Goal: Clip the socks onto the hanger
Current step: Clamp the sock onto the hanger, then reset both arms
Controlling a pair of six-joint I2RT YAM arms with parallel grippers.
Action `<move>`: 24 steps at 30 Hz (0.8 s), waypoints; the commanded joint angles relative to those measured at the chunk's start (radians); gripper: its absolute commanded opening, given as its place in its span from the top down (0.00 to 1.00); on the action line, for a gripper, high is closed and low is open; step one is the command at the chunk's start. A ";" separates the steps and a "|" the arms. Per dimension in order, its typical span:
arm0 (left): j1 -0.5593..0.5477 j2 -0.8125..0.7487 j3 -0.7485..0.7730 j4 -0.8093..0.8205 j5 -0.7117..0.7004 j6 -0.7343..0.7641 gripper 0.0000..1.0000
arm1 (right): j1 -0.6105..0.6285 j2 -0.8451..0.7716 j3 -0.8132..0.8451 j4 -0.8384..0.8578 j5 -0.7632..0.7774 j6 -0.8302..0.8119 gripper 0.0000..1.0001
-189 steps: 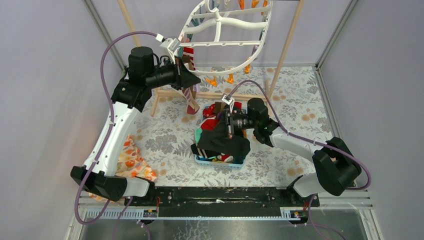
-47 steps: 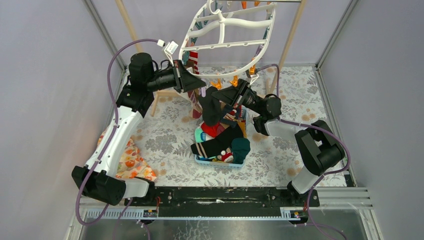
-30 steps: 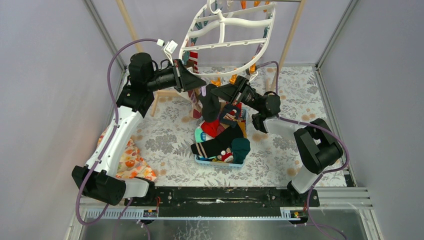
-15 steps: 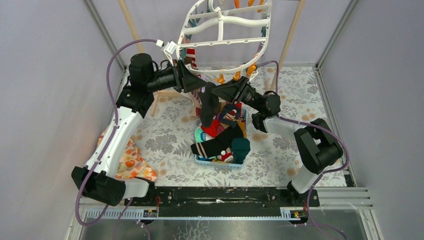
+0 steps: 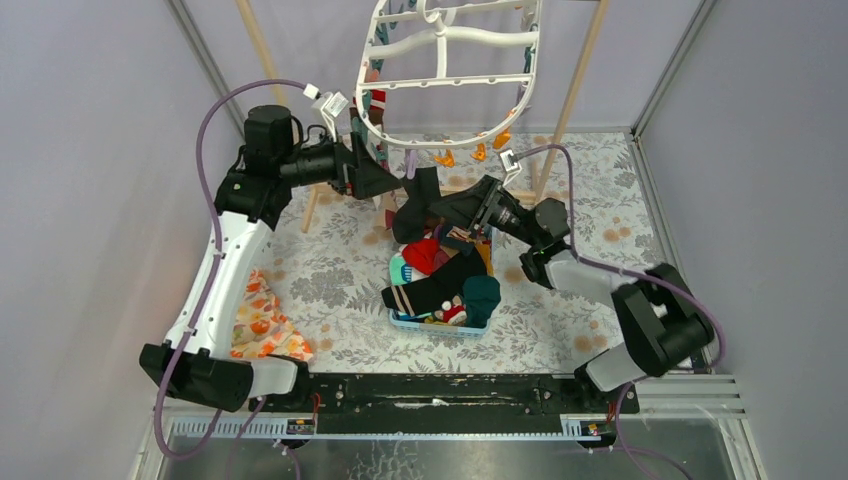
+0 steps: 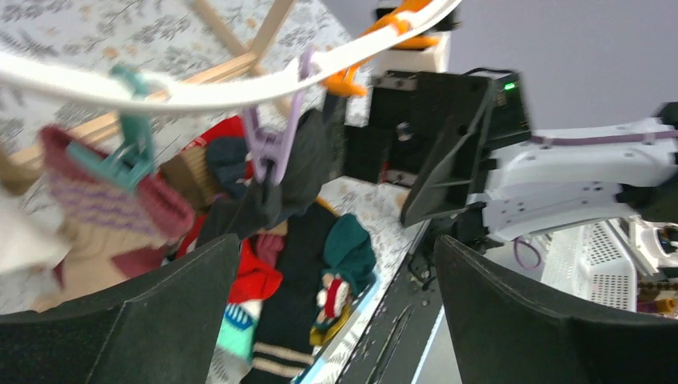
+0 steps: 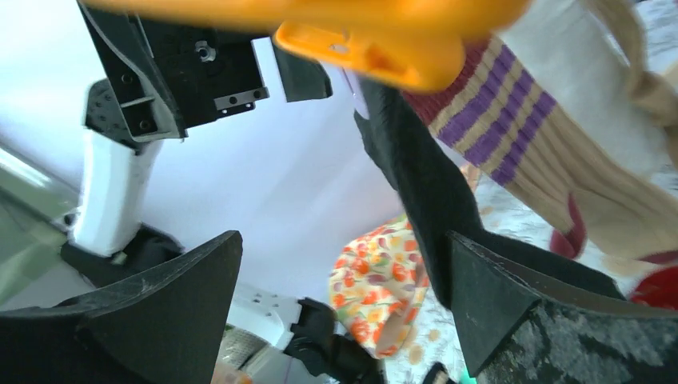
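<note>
Black sock [image 5: 413, 200] now hangs from the hanger's [image 5: 450, 80] purple peg [image 6: 272, 148]. The right tool [image 5: 455, 207] has let go and drawn back, the left tool [image 5: 392, 182] gapes empty. Another one clipped.

black sock [image 5: 417, 205] on a purple peg [image 5: 410, 160] of the white hanger [image 5: 440, 80], more socks [image 5: 440, 280] heaped below

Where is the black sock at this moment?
In the top view the black sock hangs on the purple peg at the hanger's near rim, between the left gripper and right gripper.
</note>
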 commanded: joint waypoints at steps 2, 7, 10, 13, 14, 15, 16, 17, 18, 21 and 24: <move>0.096 -0.008 0.052 -0.269 0.046 0.238 0.01 | -0.010 -0.275 -0.064 -0.503 0.225 -0.371 0.00; 0.206 -0.001 0.042 -0.355 0.040 0.360 0.01 | -0.009 -0.480 -0.095 -0.820 0.496 -0.561 0.00; 0.276 -0.001 0.014 -0.370 -0.006 0.429 0.01 | -0.009 -0.580 -0.105 -0.970 0.683 -0.671 0.00; 0.318 -0.015 -0.090 -0.289 -0.086 0.460 0.01 | -0.009 -0.658 -0.148 -1.051 0.893 -0.747 0.00; 0.326 -0.023 -0.141 -0.239 -0.109 0.461 0.01 | -0.009 -0.674 -0.168 -1.063 0.975 -0.776 0.00; 0.327 -0.037 -0.207 -0.180 -0.137 0.456 0.01 | -0.009 -0.690 -0.188 -1.072 1.068 -0.809 0.00; 0.327 -0.048 -0.276 -0.102 -0.170 0.440 0.01 | -0.009 -0.696 -0.204 -1.088 1.171 -0.823 0.00; 0.325 -0.061 -0.345 -0.022 -0.206 0.429 0.01 | -0.009 -0.699 -0.227 -1.088 1.264 -0.843 0.00; 0.327 -0.069 -0.417 0.061 -0.230 0.417 0.01 | -0.009 -0.699 -0.253 -1.072 1.328 -0.877 0.00; 0.327 -0.080 -0.637 0.381 -0.314 0.380 0.01 | -0.009 -0.700 -0.354 -0.952 1.479 -0.985 0.00; 0.327 -0.059 -0.794 0.662 -0.400 0.348 0.01 | -0.012 -0.703 -0.463 -0.768 1.591 -1.061 0.00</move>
